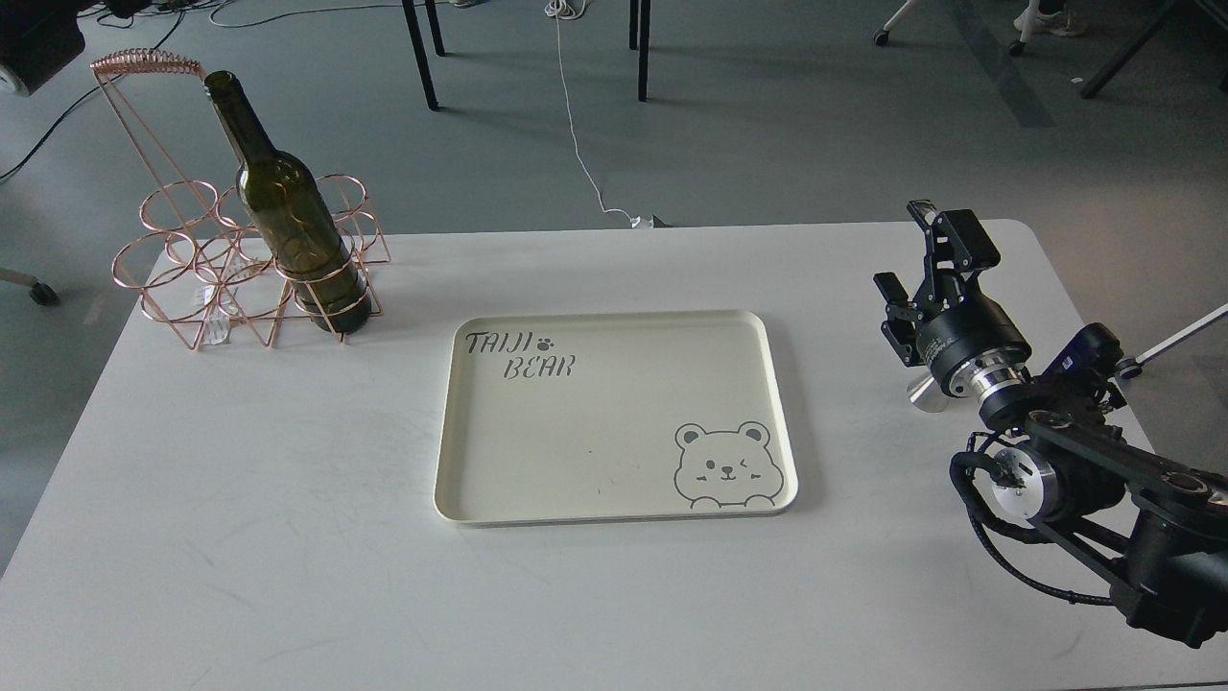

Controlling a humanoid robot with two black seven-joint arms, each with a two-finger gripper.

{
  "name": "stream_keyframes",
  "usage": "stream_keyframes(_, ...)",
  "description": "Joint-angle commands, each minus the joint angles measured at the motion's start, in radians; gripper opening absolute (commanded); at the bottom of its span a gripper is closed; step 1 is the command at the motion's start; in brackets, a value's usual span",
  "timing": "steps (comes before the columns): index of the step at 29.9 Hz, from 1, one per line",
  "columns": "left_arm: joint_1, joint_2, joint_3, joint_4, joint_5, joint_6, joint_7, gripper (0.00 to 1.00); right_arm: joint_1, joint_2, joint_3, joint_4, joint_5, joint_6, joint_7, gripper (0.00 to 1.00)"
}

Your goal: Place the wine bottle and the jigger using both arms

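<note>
The dark olive-green wine bottle (288, 221) stands in a front ring of the copper wire rack (192, 278) at the table's far left, leaning slightly left, with nothing holding it. My left gripper is out of view; only a black part of that arm (34, 38) shows at the top left corner. My right gripper (902, 245) is at the table's right side, open and empty, fingers pointing away from me. A small shiny silver piece of the jigger (926, 393) shows on the table beside my right wrist, mostly hidden by it.
A cream tray (614, 509) with a bear drawing and "TAIJI BEAR" lettering lies flat at the table's middle, with nothing on it. My right arm's links (1074, 470) fill the right front corner. Chair legs and a cable are on the floor beyond.
</note>
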Motion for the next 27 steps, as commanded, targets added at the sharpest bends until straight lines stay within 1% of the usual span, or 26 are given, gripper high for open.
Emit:
stream_keyframes(1,-0.008,-0.009,0.001,-0.161,-0.338,0.002,0.0,0.98,-0.001,0.04,0.039,-0.005,0.0,0.0,0.0,0.99)
stream_keyframes(4,0.021,-0.041,0.013,-0.323,-0.582,0.004,0.0,0.98,-0.001,0.073,0.052,-0.007,0.0,-0.002,0.0,0.99)
stream_keyframes(6,0.085,-0.084,0.004,-0.406,-0.652,0.004,0.0,0.98,-0.002,0.089,0.061,-0.015,0.0,-0.002,0.0,0.99)
stream_keyframes(7,0.13,-0.118,0.001,-0.419,-0.67,0.004,0.0,0.98,-0.004,0.099,0.065,-0.022,0.0,-0.002,0.0,0.99)
stream_keyframes(13,0.372,-0.311,-0.012,-0.419,-0.678,-0.007,0.0,0.98,-0.016,0.113,0.062,-0.041,0.002,0.003,0.0,0.99)
stream_keyframes(15,0.467,-0.388,-0.045,-0.41,-0.684,-0.008,0.0,0.98,-0.018,0.113,0.052,-0.045,0.002,0.007,0.0,0.99)
stream_keyframes(18,0.601,-0.494,-0.102,-0.361,-0.702,-0.014,0.0,0.98,-0.025,0.113,0.047,-0.042,0.002,0.012,0.0,0.99)
stream_keyframes(20,0.668,-0.549,-0.137,-0.323,-0.706,-0.05,0.0,0.98,-0.03,0.113,0.047,-0.038,0.002,0.012,0.0,0.99)
stream_keyframes(24,0.765,-0.594,-0.226,-0.287,-0.707,-0.197,0.013,0.98,-0.03,0.113,0.047,-0.033,0.003,0.012,0.0,0.99)
stream_keyframes(25,0.771,-0.595,-0.237,-0.286,-0.707,-0.217,0.013,0.98,-0.03,0.113,0.047,-0.032,0.003,0.012,0.0,0.99)
stream_keyframes(27,0.775,-0.595,-0.243,-0.286,-0.707,-0.231,0.013,0.98,-0.027,0.113,0.049,-0.028,0.003,0.013,0.0,0.99)
